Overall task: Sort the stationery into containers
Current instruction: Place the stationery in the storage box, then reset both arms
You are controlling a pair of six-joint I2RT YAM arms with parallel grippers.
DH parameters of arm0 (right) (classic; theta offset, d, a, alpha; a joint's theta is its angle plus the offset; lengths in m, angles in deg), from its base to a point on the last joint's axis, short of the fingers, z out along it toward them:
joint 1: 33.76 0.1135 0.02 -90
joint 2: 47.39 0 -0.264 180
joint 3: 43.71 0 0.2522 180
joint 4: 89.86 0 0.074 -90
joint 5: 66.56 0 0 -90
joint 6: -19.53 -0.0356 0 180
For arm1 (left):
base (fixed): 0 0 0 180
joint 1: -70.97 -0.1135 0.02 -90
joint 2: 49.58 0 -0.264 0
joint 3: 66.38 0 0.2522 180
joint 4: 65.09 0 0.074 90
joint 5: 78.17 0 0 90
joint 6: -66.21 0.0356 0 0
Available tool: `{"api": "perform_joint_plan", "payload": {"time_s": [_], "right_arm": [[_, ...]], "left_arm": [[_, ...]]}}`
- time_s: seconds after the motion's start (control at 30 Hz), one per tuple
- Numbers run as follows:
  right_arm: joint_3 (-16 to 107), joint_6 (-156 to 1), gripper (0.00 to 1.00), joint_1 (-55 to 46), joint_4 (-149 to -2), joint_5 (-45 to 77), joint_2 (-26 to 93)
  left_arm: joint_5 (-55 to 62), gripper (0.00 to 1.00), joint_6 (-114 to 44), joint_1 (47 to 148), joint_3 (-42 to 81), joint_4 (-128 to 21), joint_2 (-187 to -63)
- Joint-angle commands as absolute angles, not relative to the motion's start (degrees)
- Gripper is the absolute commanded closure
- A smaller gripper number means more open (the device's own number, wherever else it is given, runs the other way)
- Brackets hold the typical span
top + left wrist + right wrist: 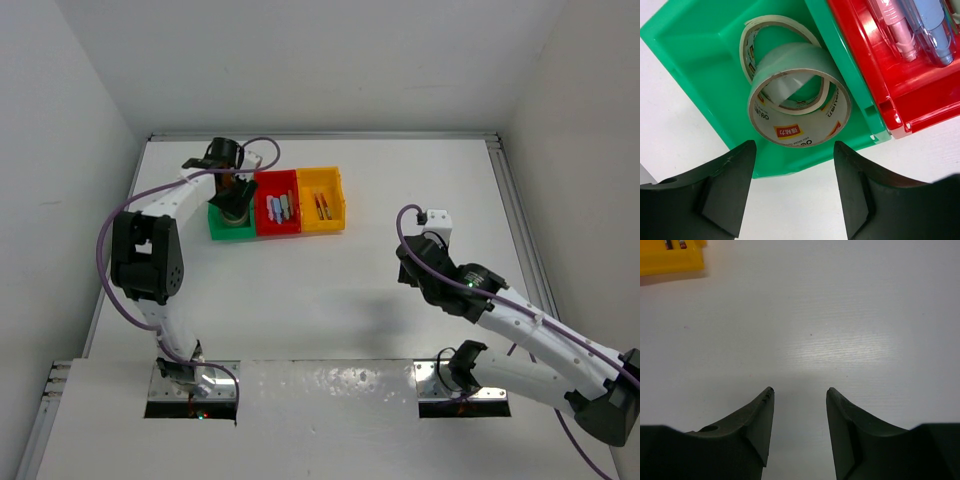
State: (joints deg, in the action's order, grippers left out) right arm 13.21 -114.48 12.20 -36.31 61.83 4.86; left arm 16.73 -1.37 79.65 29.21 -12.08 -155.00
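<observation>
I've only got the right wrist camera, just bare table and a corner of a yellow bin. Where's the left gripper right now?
Observer: The left gripper hovers over the green bin, the leftmost one.
Operator: Holding anything?
Observer: No, it is open and empty; two tape rolls sit in the green bin beneath it.
Operator: And the red bin?
Observer: The red bin beside the green one holds several stubby pens.

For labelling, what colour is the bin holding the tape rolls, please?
Green bin; left wrist view.
</observation>
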Motion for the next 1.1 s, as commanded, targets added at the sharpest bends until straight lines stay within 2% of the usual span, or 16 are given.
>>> {"api": "perform_joint_plan", "payload": {"time_s": [0.0, 0.17, 0.23, 0.37, 0.47, 0.6, 0.63, 0.77, 0.9, 1.07], "right_arm": [[13.5, -115.0, 0.55, 12.6, -36.3, 63.1, 4.1], [13.2, -115.9, 0.54, 12.7, -35.8, 63.9, 3.3], [12.6, -116.2, 0.53, 12.6, -36.8, 64.0, 2.5], [12.3, -115.4, 0.48, 11.8, -37.8, 64.2, 3.1], [13.8, -114.9, 0.35, 10.3, -34.5, 66.2, 4.4], [14.3, -111.9, 0.12, 9.2, -33.7, 67.4, 5.8], [15.2, -111.4, 0.01, 8.9, -32.8, 68.0, 8.0], [18.4, -109.6, 0.01, 6.9, -32.4, 67.7, 11.5], [24.8, -105.6, 0.01, 1.9, -33.8, 57.6, 18.0], [30.6, -108.7, 0.01, -8.1, -30.8, 46.6, 25.5]], "left_arm": [[16.3, 0.39, -2.0, 79.8, 32.8, -12.2, -153.9], [12.2, 0.38, -5.5, 77.5, 38.2, -9.5, -151.8], [4.4, 0.38, -9.4, 75.0, 41.1, -7.6, -150.8], [-5.7, 0.38, -17.5, 62.6, 46.0, -6.4, -148.5], [-6.2, 0.38, -21.7, 54.1, 44.2, -7.3, -148.0], [-3.2, 0.35, -19.8, 45.9, 41.6, -4.0, -150.4], [-3.8, 0.33, -18.9, 42.2, 40.8, -2.0, -152.0], [-5.7, 0.26, -17.4, 38.9, 35.5, -1.3, -151.7], [-4.8, 0.24, -16.8, 37.7, 29.6, -4.5, -147.8], [-2.7, 0.23, -16.0, 37.4, 28.9, -5.4, -145.7]]}}
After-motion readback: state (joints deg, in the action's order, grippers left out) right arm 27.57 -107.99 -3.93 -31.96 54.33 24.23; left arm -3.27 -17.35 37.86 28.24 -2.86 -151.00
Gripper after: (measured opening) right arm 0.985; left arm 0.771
